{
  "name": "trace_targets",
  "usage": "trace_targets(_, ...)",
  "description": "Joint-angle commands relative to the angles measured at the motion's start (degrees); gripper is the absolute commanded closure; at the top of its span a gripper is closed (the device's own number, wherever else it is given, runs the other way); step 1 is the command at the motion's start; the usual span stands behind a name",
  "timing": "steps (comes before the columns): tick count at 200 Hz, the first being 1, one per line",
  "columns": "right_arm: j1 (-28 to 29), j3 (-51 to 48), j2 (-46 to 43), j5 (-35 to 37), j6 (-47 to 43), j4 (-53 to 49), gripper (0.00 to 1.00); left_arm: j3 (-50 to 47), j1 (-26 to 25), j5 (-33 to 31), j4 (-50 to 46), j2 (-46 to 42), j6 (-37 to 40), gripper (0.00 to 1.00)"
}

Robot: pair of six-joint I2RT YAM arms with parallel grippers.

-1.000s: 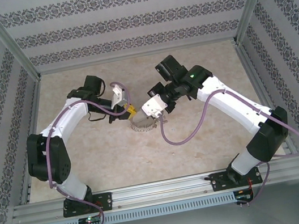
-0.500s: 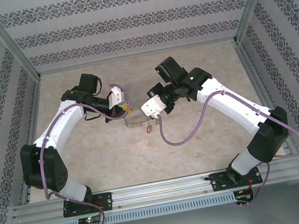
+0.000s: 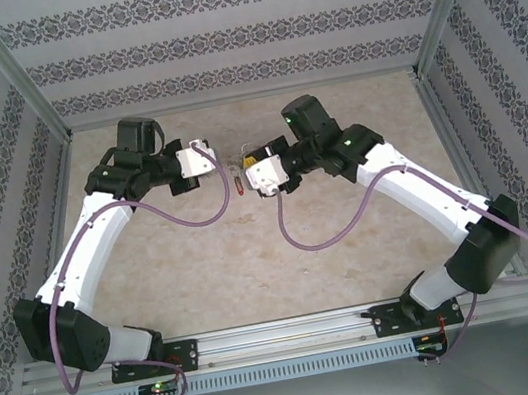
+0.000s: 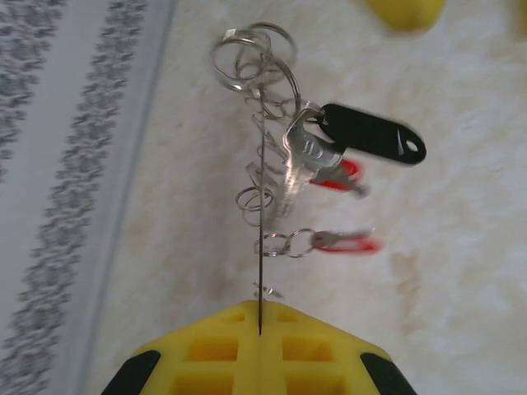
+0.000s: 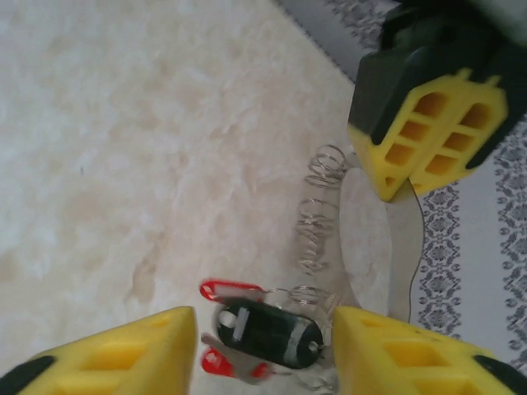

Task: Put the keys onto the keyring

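Your left gripper [image 4: 259,336] has its jaws pressed together on the wire of the keyring [image 4: 260,247], which stands edge-on, straight out from it. Along the wire hang small rings [image 4: 255,200], red-headed keys [image 4: 342,241] and a black tag [image 4: 372,136]. Your right gripper [image 5: 263,341] has its jaws apart, with the tag and keys sitting in the gap. The keyring is between both grippers, over the far middle of the table [image 3: 205,268].

3 keys [image 4: 372,137], 1 keyring [image 4: 261,276]
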Motion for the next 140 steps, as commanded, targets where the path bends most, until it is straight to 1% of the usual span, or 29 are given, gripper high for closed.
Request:
trace_targets(1,-2.71,-3.15,-3.36,-10.67,9.80,9.15,0.43,0.72,-1.41,-8.20,9.12,-2.29,5.87,1.00)
trace_targets(8,-3.75,-4.12,-4.20,-12.56,11.19,10.78,0.40,0.63,-1.43,-9.42,10.46,-2.53,6.72,1.00)
trace_targets(15,-4.74,-5.05,-4.85,-14.36,12.62,12.33,0.32,0.77,-1.42,-10.33,11.21,-2.58,7.93,1.00)
trace_targets(22,-5.71,-5.91,-5.44,-15.97,13.83,13.52,0.28,1.28,-1.40,-11.25,11.38,-2.54,9.26,1.00)
trace_targets(26,-6.28,-6.34,-5.68,-16.90,14.50,14.15,0.24,1.67,-1.39,-11.66,11.40,-2.41,9.93,1.00)
trace_targets(29,-6.67,-6.69,-5.81,-17.44,14.98,14.67,0.19,1.95,-1.45,-11.77,11.45,-2.35,10.38,1.00)
trace_targets(30,-6.79,-6.87,-5.91,-17.61,15.12,14.77,0.15,2.05,-1.46,-11.87,11.47,-2.33,10.52,1.00)
trace_targets(31,-6.93,-7.01,-5.96,-17.79,15.32,14.91,0.09,2.14,-1.43,-11.97,11.53,-2.32,10.63,1.00)
trace_targets(32,-7.05,-7.12,-6.03,-18.00,15.46,15.11,0.05,2.18,-1.41,-12.01,11.55,-2.32,10.77,1.00)
trace_targets(35,-7.38,-7.47,-6.14,-18.47,15.90,15.44,0.02,2.39,-1.45,-12.12,11.65,-2.29,11.20,1.00)
trace_targets(49,-8.35,-8.90,-6.65,-19.03,16.99,16.06,0.02,3.34,-1.47,-12.94,11.47,-1.97,14.36,1.00)
trace_targets(62,-8.78,-10.52,-7.34,-18.86,17.66,16.79,0.02,3.79,-1.55,-14.46,10.97,-1.70,18.98,1.00)
trace_targets(76,-9.17,-12.77,-8.16,-18.88,19.58,19.07,0.02,4.20,-1.73,-16.39,11.73,-1.40,21.20,1.00)
trace_targets(102,-10.06,-16.65,-9.16,-17.24,23.65,23.31,0.02,4.76,-1.95,-19.60,12.74,-1.24,26.30,1.00)
trace_targets(116,-10.58,-18.20,-9.11,-16.03,26.48,25.31,0.02,4.33,-2.42,-22.37,14.44,-1.17,30.60,1.00)
trace_targets(128,-11.06,-18.88,-8.83,-15.65,28.50,25.57,0.02,4.54,-2.80,-24.25,15.58,-1.08,33.07,1.00)
trace_targets(140,-11.45,-19.55,-8.65,-15.42,29.54,25.72,0.02,4.93,-2.88,-24.74,15.68,-1.13,35.20,1.00)
